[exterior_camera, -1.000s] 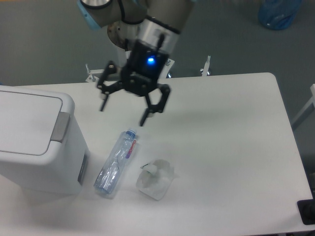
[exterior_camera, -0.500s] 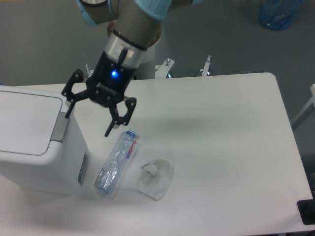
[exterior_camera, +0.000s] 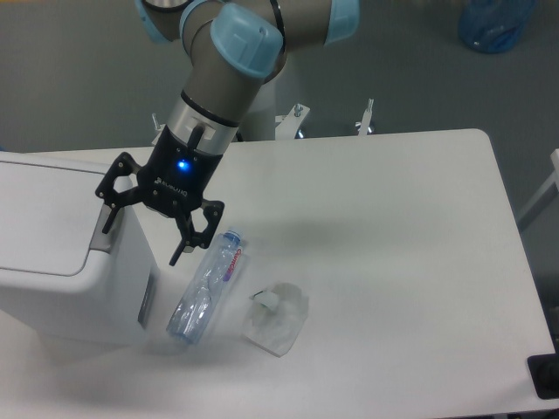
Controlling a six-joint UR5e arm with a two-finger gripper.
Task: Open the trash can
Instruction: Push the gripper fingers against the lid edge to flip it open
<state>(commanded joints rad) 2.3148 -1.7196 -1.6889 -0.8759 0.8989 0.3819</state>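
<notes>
Trash can [exterior_camera: 52,253]: white, lid shut, contents hidden; stands at table's [exterior_camera: 393,262] left edge. Gripper [exterior_camera: 142,243]: fingers spread wide, empty, over bin's right edge. Plastic bottle [exterior_camera: 205,288]: lying beside bin. Crumpled wrapper [exterior_camera: 276,318]: nearby.

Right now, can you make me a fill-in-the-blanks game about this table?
1. The trash can lid is ____.
2. The gripper has its fingers spread ____.
3. The plastic bottle is lying on its ____.
4. The crumpled wrapper lies on the ____ beside the bottle.

Missing words: closed; open; side; table
</notes>
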